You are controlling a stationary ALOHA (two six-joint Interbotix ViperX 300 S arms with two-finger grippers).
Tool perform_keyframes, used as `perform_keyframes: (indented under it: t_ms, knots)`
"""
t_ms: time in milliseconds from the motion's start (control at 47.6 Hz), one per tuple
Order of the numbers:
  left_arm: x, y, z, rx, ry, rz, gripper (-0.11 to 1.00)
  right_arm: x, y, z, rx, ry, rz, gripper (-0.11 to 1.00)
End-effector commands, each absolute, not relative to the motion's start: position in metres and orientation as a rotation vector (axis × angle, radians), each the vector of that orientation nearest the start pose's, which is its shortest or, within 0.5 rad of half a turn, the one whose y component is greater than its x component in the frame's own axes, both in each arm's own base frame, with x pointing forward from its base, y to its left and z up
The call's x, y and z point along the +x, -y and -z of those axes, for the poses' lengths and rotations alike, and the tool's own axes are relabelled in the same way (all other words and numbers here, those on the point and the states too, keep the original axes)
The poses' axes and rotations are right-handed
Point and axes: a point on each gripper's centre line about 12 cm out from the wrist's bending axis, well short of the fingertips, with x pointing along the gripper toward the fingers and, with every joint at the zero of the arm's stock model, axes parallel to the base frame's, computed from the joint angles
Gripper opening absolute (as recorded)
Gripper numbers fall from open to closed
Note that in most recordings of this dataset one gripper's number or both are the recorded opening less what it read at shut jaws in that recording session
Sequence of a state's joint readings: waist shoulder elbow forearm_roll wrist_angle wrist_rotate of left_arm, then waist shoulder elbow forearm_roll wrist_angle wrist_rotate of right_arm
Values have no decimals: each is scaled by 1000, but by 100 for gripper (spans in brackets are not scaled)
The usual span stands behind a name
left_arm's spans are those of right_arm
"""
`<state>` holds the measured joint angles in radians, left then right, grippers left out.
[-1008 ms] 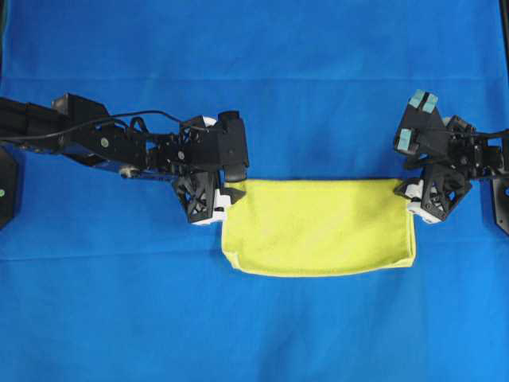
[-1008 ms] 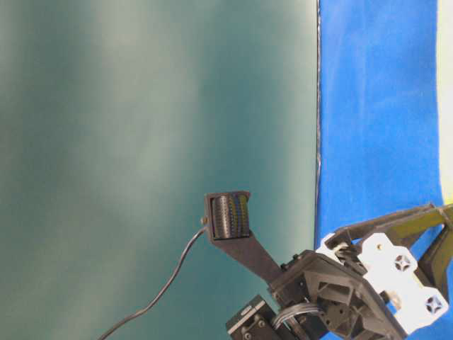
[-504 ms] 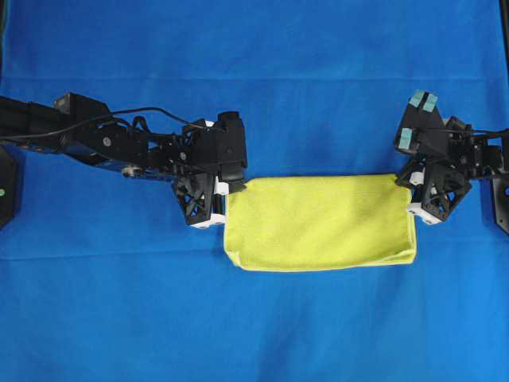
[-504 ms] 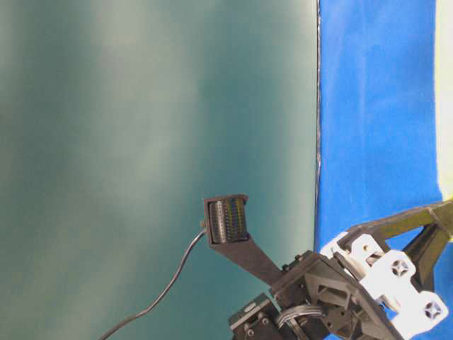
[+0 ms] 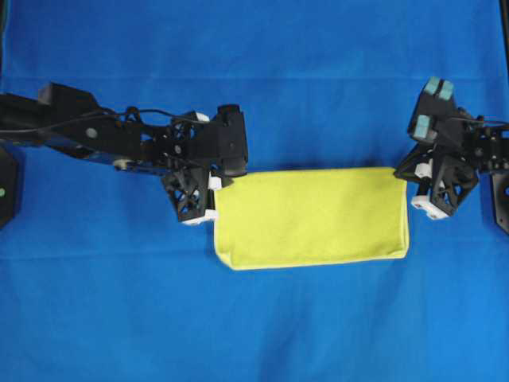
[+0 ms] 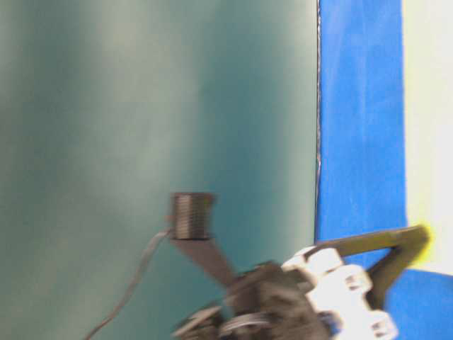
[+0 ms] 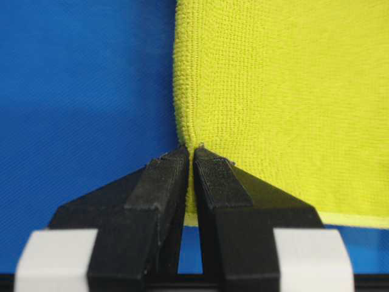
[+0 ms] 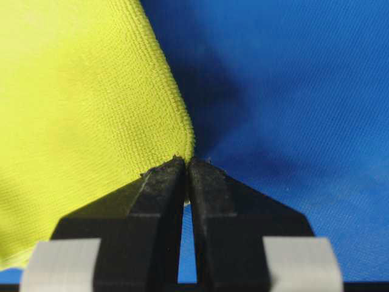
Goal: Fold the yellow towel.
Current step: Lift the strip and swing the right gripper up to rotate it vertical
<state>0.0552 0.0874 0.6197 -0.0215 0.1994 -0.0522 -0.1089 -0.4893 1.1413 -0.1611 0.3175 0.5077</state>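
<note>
**Both hands pinch the far corners of the yellow towel**

Overhead view: the yellow towel [image 5: 312,216] lies as a wide rectangle near the middle of the blue bench [image 5: 254,318], its paler hem running along the near long edge. The left hand [image 5: 213,182] sits at the towel's far left corner, its black arm reaching in from the left edge of the view. The right hand [image 5: 404,177] sits at the far right corner, its arm coming in from the right edge. The two hands stand well apart, with the full width of the towel between them.

Table-level view: the picture is blurred. A black and white hand [image 6: 417,237], which of the two I cannot tell, reaches to a corner of the yellow towel [image 6: 428,127], seen against the blue bench [image 6: 361,106]. A dark green wall fills the left part of the view.

Left wrist view: the left hand [image 7: 189,152] has its two black fingers [image 7: 161,182] closed tight, with the hemmed corner of the yellow towel [image 7: 285,91] caught between their tips. The towel spreads away to the right over the blue bench [image 7: 85,91].

Right wrist view: the right hand [image 8: 185,163] is likewise closed narrow, its fingertips [image 8: 209,182] pinching the rounded corner of the yellow towel [image 8: 79,121]. The towel fills the left side, and the blue bench [image 8: 292,91] the right.
</note>
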Motion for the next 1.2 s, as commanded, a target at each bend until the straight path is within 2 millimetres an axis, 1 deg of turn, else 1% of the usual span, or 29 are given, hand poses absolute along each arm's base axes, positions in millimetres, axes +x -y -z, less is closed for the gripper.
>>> perform_keyframes:
  t_ms: [0, 189, 273, 357, 504, 630, 735, 819, 924, 1008, 1071, 1176]
  knots:
    - [382, -22, -174, -98, -824, -82, 2, 218, 30, -162, 354, -882, 315, 3]
    - [372, -23, -215, -97, -751, -82, 2, 213, 29, -198, 351, -803, 307, 3]
    - [368, -23, -227, -96, -728, -82, 2, 210, 27, -212, 350, -760, 296, 3]
    - [365, -22, -237, -95, -705, -81, 2, 207, 27, -218, 348, -729, 291, 3]
    - [361, -22, -243, -97, -686, -80, 2, 206, 27, -222, 350, -709, 287, 3]
    - [359, -22, -242, -100, -691, -82, 2, 208, 27, -222, 346, -701, 284, 3]
    - [359, -17, -242, -106, -686, -74, 2, 208, 32, -221, 345, -696, 303, 3]
    - [361, -10, -243, -103, -669, -56, 2, 209, 42, -219, 343, -692, 347, 3]
    - [366, 7, -248, -86, -609, -8, 2, 210, 61, -216, 352, -686, 422, 3]
    - [371, 23, -252, -65, -551, 39, 2, 211, 80, -215, 350, -671, 489, 3]
    - [375, 35, -252, -50, -508, 74, 2, 214, 92, -217, 337, -652, 520, 3]
    - [383, 49, -249, -38, -477, 108, 2, 221, 111, -223, 300, -600, 557, 3]
